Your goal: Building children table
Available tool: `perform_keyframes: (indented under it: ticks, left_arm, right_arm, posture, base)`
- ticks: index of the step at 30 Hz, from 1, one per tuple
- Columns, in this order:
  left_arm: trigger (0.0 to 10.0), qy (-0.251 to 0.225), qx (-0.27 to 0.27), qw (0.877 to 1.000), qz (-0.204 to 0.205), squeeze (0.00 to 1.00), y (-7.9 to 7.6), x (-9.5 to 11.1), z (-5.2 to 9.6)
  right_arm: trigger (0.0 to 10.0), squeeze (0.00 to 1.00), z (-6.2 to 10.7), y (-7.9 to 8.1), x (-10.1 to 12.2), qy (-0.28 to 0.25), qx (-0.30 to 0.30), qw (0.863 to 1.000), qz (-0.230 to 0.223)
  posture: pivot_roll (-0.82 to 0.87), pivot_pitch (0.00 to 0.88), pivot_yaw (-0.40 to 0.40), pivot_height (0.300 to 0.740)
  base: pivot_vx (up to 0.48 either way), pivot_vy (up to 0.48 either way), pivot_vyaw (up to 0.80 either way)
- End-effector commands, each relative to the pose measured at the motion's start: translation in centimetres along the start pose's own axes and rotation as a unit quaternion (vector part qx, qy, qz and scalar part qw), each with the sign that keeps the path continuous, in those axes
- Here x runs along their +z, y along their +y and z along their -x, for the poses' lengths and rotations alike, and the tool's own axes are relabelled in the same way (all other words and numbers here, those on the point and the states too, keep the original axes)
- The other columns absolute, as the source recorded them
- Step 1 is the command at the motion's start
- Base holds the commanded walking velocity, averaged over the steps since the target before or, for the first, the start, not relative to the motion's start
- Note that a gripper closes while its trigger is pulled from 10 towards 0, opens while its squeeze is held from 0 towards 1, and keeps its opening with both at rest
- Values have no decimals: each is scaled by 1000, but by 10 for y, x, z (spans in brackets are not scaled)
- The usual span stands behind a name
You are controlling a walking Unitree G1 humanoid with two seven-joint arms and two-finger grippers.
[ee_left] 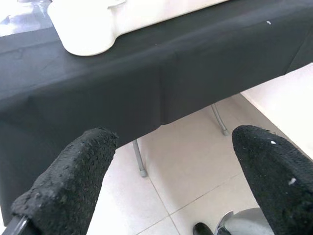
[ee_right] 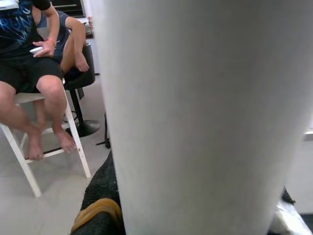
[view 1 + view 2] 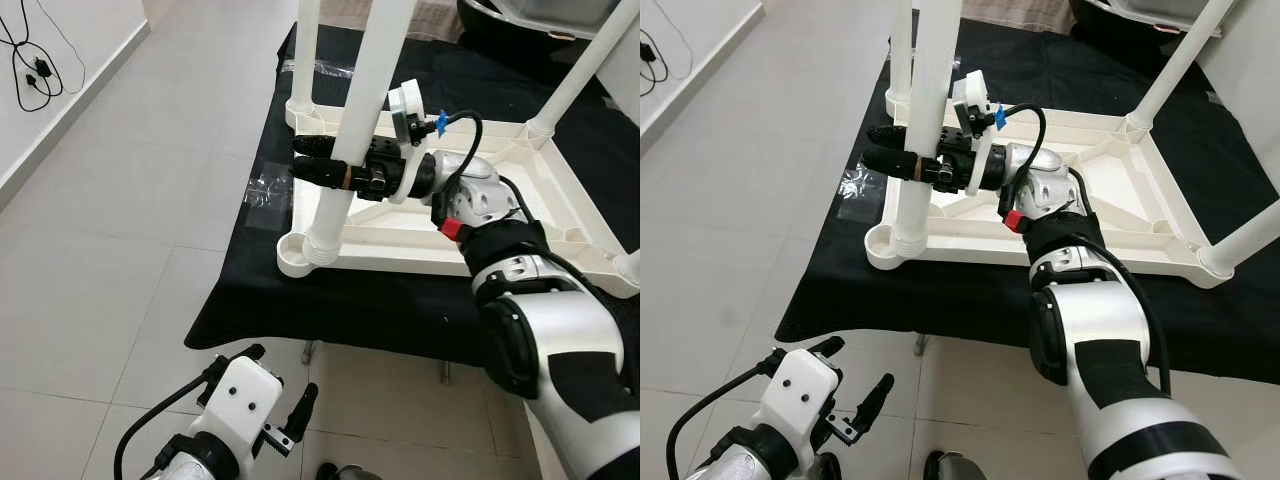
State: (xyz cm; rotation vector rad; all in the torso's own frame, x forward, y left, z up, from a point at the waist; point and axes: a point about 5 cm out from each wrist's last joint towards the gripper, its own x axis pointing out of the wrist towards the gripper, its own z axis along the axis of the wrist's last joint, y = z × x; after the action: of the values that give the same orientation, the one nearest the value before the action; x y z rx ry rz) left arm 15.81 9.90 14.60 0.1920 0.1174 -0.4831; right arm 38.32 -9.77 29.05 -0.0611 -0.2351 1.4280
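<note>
An upside-down white children's table (image 3: 480,235) lies on a black-covered table (image 3: 330,310). Three white legs stand up from its other corners. A fourth white leg (image 3: 365,100) leans upright at the near-left corner, its ribbed lower end beside the round corner socket (image 3: 293,255); I cannot tell whether it is seated. My right gripper (image 3: 302,160) is shut around this leg at mid-height, one finger on each side. In the right wrist view the leg (image 2: 205,112) is pressed close. My left gripper (image 3: 280,378) hangs low over the floor, open, holding nothing.
A clear plastic wrapper (image 3: 265,190) lies on the cloth left of the table frame. Black cables (image 3: 35,70) hang against the left wall. A person (image 2: 39,73) sits on a white chair beyond the table. Thin metal table legs (image 1: 139,159) stand under the cloth.
</note>
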Motion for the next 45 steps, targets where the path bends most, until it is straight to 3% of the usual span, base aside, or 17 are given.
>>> perform_keyframes:
  ticks: [1, 5, 11, 14, 24, 29, 35, 37, 45]
  left_arm:
    - [10000, 3, -5, 1000, 3, 0, -2, 0, 2]
    - [10000, 3, -3, 1000, 3, 0, -2, 0, 1]
    - [10000, 2, -2, 1000, 2, 0, -1, 0, 1]
    - [10000, -1, 0, 1000, 1, 0, -1, 1, 0]
    - [10000, -3, 1, 1000, 2, 0, -3, 2, 1]
    - [10000, -5, -5, 1000, -1, 0, -5, 4, 1]
    - [10000, -7, -5, 1000, -2, 0, -8, 7, 4]
    - [10000, -6, -1, 1000, 0, 0, -10, 9, 9]
    - [10000, -5, -3, 1000, 4, 0, -14, 13, 16]
  right_arm:
    - [0, 0, -1, 1, -7, 15, 1, 1000, -9]
    - [0, 0, -16, 5, -6, 6, 11, 1000, 3]
    - [0, 0, -23, 7, -7, 5, 20, 1000, 8]
    - [0, 0, -32, 15, -16, 17, 53, 998, 3]
    - [0, 0, -36, 18, -26, 55, 61, 997, 13]
    - [0, 0, -43, 25, -31, 72, 120, 990, -18]
    - [0, 0, -52, 27, -28, 73, 137, 988, -19]
    - [0, 0, -66, 34, -25, 68, 171, 983, -20]
    - [0, 0, -81, 43, -25, 54, 210, 976, -25]
  posture:
    - [175, 203, -142, 740]
    - [171, 214, -139, 740]
    - [168, 214, -141, 740]
    - [166, 211, -152, 740]
    - [163, 216, -160, 740]
    - [168, 226, -172, 740]
    - [186, 240, -191, 740]
    - [195, 266, -212, 740]
    - [210, 292, -230, 740]
  base:
    - [0, 0, 0]
    - [0, 0, 0]
    - [0, 0, 0]
    - [0, 0, 0]
    - [0, 0, 0]
    - [0, 0, 0]
    - [0, 0, 0]
    - [0, 0, 0]
    - [0, 0, 0]
